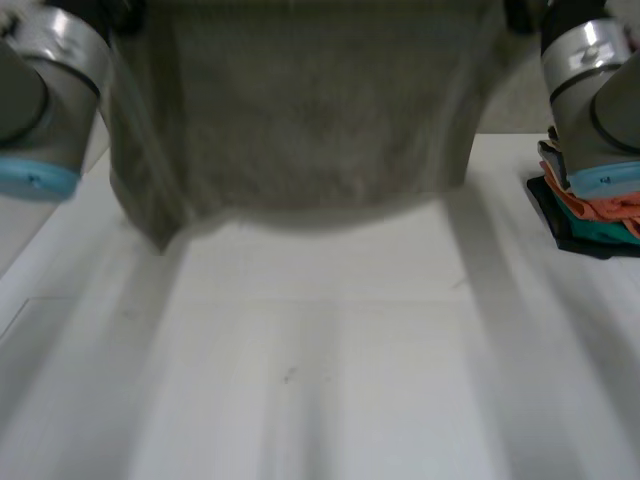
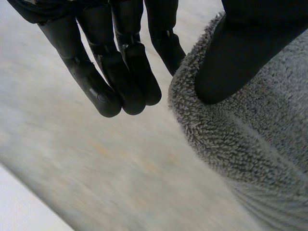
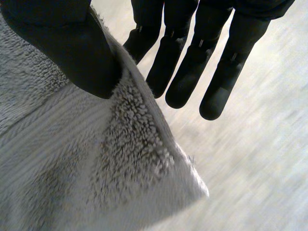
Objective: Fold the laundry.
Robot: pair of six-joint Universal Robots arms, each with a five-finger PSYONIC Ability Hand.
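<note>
Head view: grey towel [image 1: 300,120] hangs spread between the left arm [image 1: 50,90] and right arm [image 1: 590,90]. It is raised off the bench [image 1: 330,380], and its lower edge is near the bench's far part; contact is not clear. One lower corner sags lower on the left arm's side. A stack of folded clothes [image 1: 590,215] in orange, teal and black sits at the bench edge under the right arm.

Left wrist view: left hand [image 2: 127,72] pinches a top corner of the towel [image 2: 250,144]. The thumb [image 2: 236,57] presses into the pile and the nearest finger is tucked behind the cloth. The other fingers [image 2: 96,86] are straight and off the cloth.

Right wrist view: right hand [image 3: 187,72] has the same hold on the other top corner [image 3: 72,159]. Its thumb [image 3: 72,43] bears down on the terry and one finger is behind the edge, the rest extended and free.

Handling, as a judgement:
- The towel is thick looped terry: soft, floppy and not fragile.
- It looks light to moderate in weight and drapes under its own weight.
- The pile is grippy, so slipping is unlikely.
- The pinch is shallow and near the hem, so a jerk could pull a corner loose.
- The best holds are the corners or the hemmed edge, taken deep between thumb and fingers.
- Keep the top edge taut so the cloth lays flat.
</note>
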